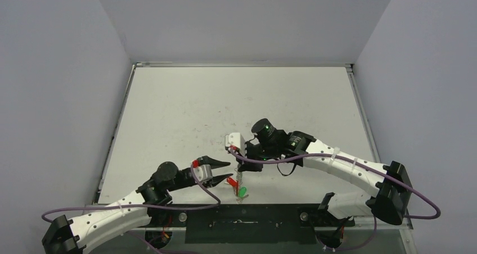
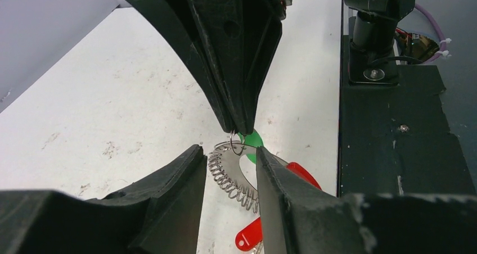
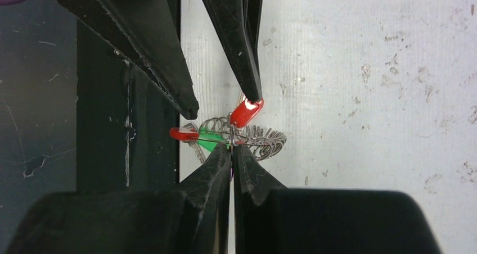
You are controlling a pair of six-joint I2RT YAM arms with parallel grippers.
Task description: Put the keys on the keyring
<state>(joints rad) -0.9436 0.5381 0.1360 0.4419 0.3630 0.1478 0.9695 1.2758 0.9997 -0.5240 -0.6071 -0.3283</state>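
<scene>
The keyring (image 2: 228, 178) is a silvery coil hanging well above the table near its front edge, with red parts (image 3: 246, 112) on it. My right gripper (image 3: 232, 147) is shut on a small thin wire ring (image 2: 236, 144) that hangs against the coil. A key with a green head (image 1: 242, 191) dangles just below it. My left gripper (image 2: 229, 153) is open, its fingertips just short of the coil. One of its fingertips (image 3: 254, 96) touches the red part. I can make out only one green head.
The black base plate (image 1: 242, 220) with the arm mounts runs along the table's near edge, right beside the keyring. A purple cable (image 1: 270, 159) loops off the right arm. Grey walls (image 1: 62, 96) close in the scuffed white table (image 1: 236, 102) on three sides.
</scene>
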